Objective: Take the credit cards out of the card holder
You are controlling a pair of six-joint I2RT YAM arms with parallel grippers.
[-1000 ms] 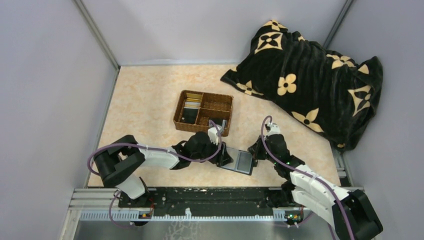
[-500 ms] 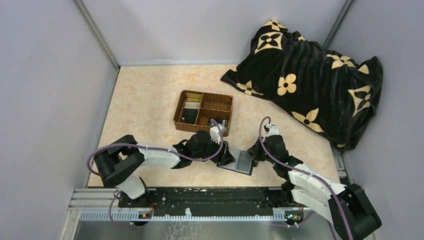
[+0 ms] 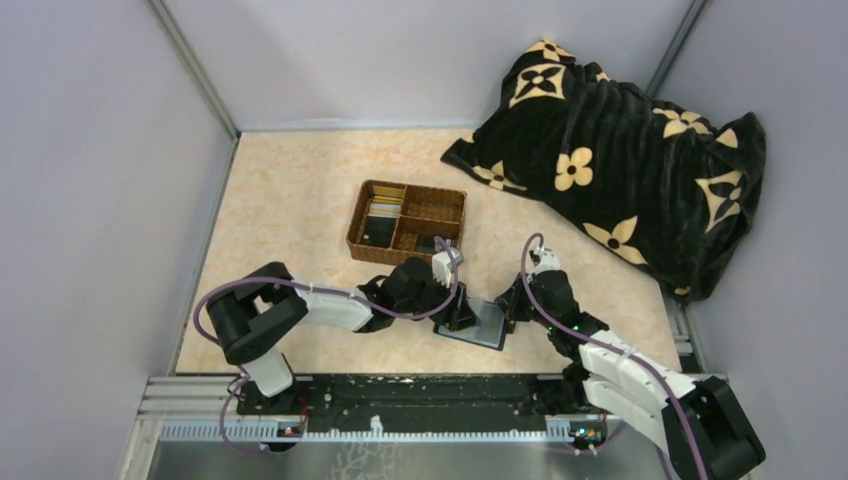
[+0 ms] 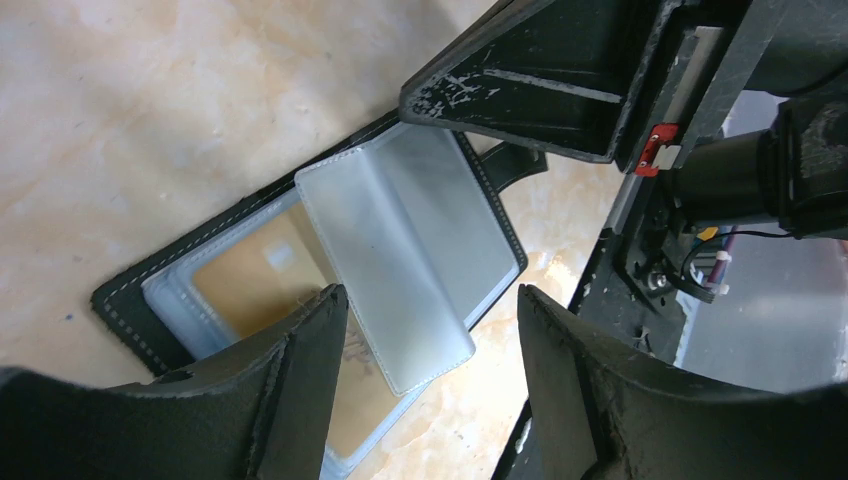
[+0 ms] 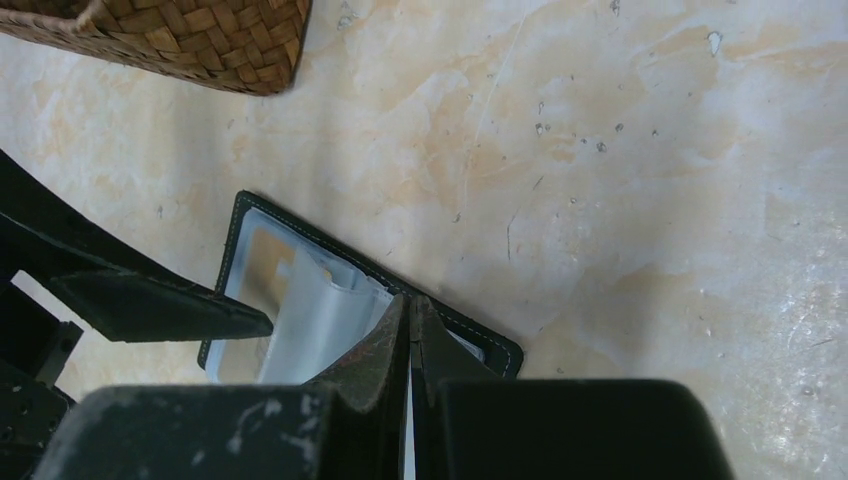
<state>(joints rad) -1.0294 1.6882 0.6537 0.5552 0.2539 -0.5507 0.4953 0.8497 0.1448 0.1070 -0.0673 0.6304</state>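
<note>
The black card holder (image 3: 487,327) lies open on the table between both arms. In the left wrist view the card holder (image 4: 400,225) shows grey clear sleeves, one sleeve half lifted, and a gold credit card (image 4: 250,285) inside the left pocket. My left gripper (image 4: 430,295) is open and hovers just above the sleeves, straddling the lifted one; it also shows in the top view (image 3: 462,316). My right gripper (image 5: 410,305) is shut, its tips resting on the right half of the holder (image 5: 300,310); it also shows in the top view (image 3: 509,307).
A brown wicker divided tray (image 3: 357,225) stands just behind the left gripper and holds a few cards (image 3: 381,212); its corner shows in the right wrist view (image 5: 180,40). A black blanket with cream flowers (image 3: 620,150) fills the back right. Grey walls close both sides.
My left arm has reached further right, bringing its open gripper over the holder's sleeves. The right gripper has stayed on the holder's right half.
</note>
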